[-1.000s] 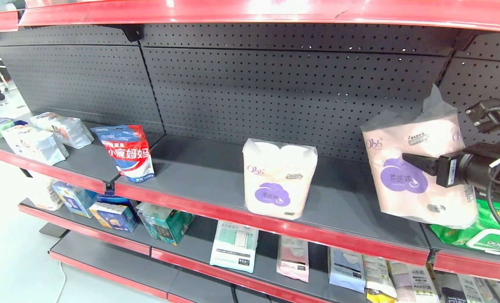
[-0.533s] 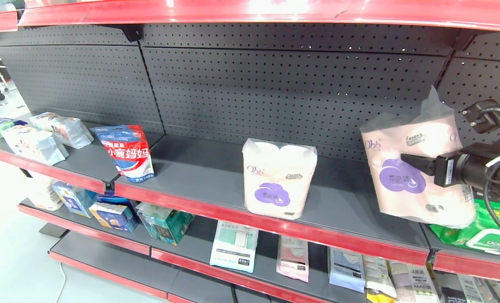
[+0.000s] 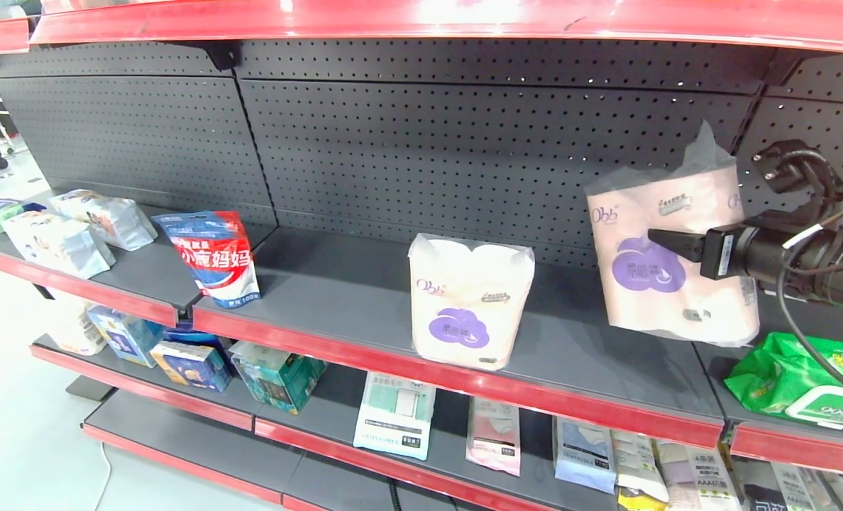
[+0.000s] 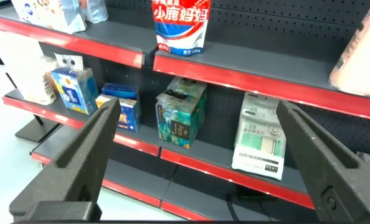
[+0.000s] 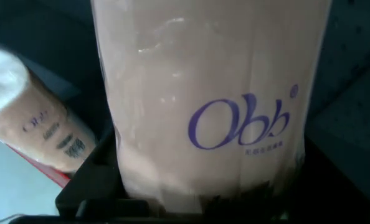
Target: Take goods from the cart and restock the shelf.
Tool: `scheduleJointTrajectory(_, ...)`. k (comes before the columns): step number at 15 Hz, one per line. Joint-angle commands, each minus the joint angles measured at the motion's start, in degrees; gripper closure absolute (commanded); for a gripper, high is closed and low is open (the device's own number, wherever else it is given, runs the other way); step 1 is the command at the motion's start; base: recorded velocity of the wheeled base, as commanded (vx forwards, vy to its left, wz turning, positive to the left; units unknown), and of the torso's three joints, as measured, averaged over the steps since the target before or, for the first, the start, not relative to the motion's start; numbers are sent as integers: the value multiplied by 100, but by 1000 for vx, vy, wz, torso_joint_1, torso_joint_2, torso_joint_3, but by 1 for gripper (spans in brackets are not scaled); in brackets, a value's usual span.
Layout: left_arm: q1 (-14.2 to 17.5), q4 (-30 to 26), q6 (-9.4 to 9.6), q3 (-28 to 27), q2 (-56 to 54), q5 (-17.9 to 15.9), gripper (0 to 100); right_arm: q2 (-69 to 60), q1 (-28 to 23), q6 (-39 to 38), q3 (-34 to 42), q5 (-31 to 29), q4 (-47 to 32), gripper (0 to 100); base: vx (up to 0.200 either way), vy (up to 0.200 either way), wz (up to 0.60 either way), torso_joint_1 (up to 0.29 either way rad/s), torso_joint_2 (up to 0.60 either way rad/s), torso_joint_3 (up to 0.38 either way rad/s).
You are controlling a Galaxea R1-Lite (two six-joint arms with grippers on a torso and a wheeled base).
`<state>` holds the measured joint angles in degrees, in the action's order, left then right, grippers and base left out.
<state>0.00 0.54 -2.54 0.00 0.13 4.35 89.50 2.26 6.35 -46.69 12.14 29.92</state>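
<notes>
Before perforated panel, tool clamps crinkly plastic pack.

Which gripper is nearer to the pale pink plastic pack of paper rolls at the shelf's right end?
Right. The right gripper clamps that pale pink pack; the open left gripper faces the lower shelves, apart from it.

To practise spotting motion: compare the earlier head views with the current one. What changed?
The right gripper, shut on the pink tissue pack, carried it up and toward the robot's left, uncovering more of the green wipes pack. The standing tissue pack and red pouch on the shelf stayed put.
</notes>
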Motion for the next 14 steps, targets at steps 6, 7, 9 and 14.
scheduleJointTrajectory(6,0,-1,-1,0,-5,4,0,1702,249,-46,-815,1124,1201,100,0,0,0,0,0,0)
scheduleJointTrajectory(7,0,-1,-1,0,-5,4,0,1913,311,-46,-947,1273,1359,100,0,0,0,0,0,0)
scheduleJointTrajectory(9,0,-1,-1,0,-5,4,0,2221,346,-46,-1264,1475,1500,100,0,0,0,0,0,0)
scheduleJointTrajectory(14,0,-1,-1,0,-5,4,0,2994,539,-29,-2134,1563,1535,100,0,0,0,0,0,0)
